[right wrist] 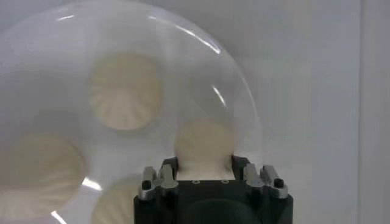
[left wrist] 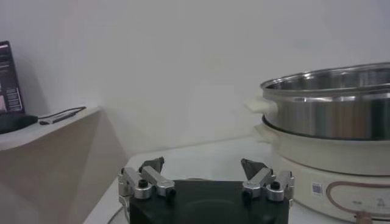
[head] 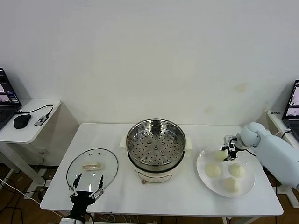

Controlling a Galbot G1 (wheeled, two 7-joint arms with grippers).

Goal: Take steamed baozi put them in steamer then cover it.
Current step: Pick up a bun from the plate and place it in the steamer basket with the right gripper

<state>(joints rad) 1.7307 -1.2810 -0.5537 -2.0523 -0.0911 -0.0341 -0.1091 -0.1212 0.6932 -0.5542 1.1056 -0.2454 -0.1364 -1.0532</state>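
Observation:
The steamer, a shiny steel pot with a perforated tray on a white base, stands open at the table's middle; it also shows in the left wrist view. The glass cover with its cream handle lies flat to its left. Four baozi sit on a white plate to the right. My right gripper is shut on the far baozi, which rests on the plate. The other three lie nearer. My left gripper is open and empty over the cover's near edge.
A side table at the left holds a laptop and a black mouse. Another laptop stands on a stand at the right, behind my right arm. A white wall runs behind the table.

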